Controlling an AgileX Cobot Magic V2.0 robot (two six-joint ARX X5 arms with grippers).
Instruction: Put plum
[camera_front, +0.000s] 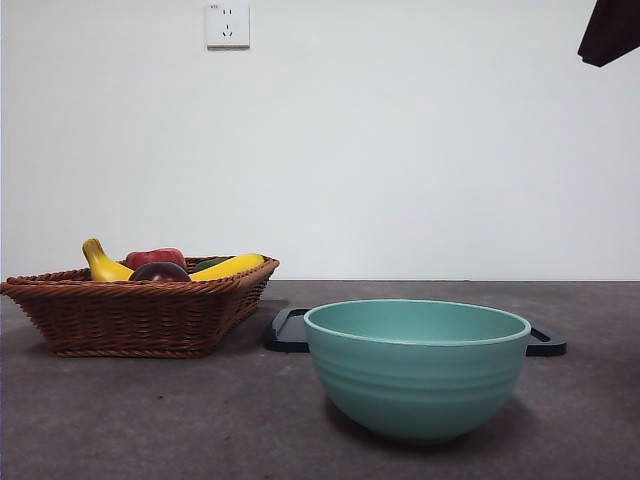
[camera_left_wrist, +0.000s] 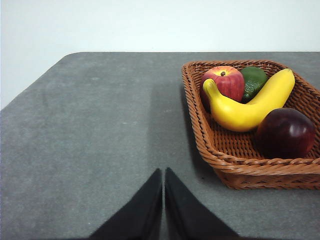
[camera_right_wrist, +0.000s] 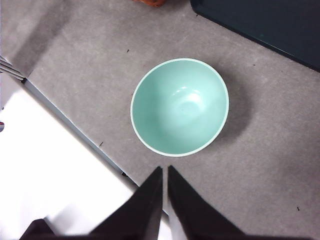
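Plainly nothing is gripped yet: the left gripper has its two black jaws pressed together with only a thin slit between them, hanging over bare grey table just beside the wicker basket; the right gripper is likewise closed and empty, poised above the table near the rim of the green bowl.

By my reading the task stands at its very start, the reach not begun; the plum lies in the basket at its near corner, touching the banana, with a red apple and a green fruit farther back. The next move seems to call for the left gripper to spread its jaws, swing over the basket wall and come down on the plum from above without nudging the banana; the bowl looks the likely place to set it, though the task does not say.

From the front the plum shows only as a dark dome above the basket rim, and a flat dark tray lies behind the bowl; only the right wrist view shows that the bowl is empty inside.
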